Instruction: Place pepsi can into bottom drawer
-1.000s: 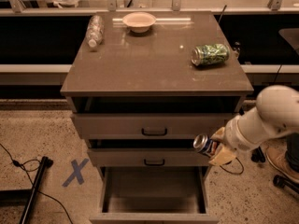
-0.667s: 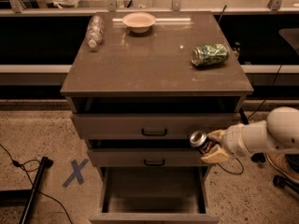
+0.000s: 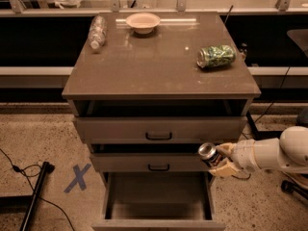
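My gripper (image 3: 219, 160) comes in from the right on a white arm and is shut on the pepsi can (image 3: 208, 152). The can lies tilted in the fingers with its silver end facing the camera. It hangs in front of the right end of the middle drawer, just above the right rear corner of the bottom drawer (image 3: 159, 196). The bottom drawer is pulled out and its flat interior shows nothing inside.
On the cabinet top (image 3: 154, 66) lie a green patterned can (image 3: 216, 56) at right, a clear plastic bottle (image 3: 97, 31) at back left and a pale bowl (image 3: 143, 21) at the back. The two upper drawers stand slightly open. A blue X (image 3: 77, 177) and cables mark the floor at left.
The arm has lowered; the can has moved slightly down, closer over the open bottom drawer.
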Robot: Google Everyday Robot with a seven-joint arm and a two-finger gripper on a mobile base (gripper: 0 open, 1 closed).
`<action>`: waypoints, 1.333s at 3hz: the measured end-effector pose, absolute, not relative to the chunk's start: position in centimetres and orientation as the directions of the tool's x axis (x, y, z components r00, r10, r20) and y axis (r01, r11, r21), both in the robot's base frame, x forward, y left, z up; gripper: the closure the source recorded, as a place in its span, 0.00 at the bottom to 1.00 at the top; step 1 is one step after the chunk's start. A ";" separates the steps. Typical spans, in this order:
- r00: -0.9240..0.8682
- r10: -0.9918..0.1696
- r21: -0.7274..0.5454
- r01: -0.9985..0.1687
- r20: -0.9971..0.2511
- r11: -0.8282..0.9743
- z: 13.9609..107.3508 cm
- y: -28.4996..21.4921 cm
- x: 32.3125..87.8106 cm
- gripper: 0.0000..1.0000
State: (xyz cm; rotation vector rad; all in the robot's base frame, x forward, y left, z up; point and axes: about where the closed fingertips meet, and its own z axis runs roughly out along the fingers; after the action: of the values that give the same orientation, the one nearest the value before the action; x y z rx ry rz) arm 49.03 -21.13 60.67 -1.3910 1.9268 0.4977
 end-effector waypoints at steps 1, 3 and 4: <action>-0.213 -0.570 0.014 -0.943 -0.793 0.333 55.1 -19.6 49.3 1.00; -0.180 -0.461 0.096 -0.975 -0.869 0.200 48.4 -16.8 47.9 1.00; -0.176 -0.482 0.076 -0.973 -0.858 0.220 44.6 -18.3 49.4 1.00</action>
State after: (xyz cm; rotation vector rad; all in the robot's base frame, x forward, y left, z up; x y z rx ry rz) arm 49.41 -18.27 44.59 -1.3547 1.7731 0.8612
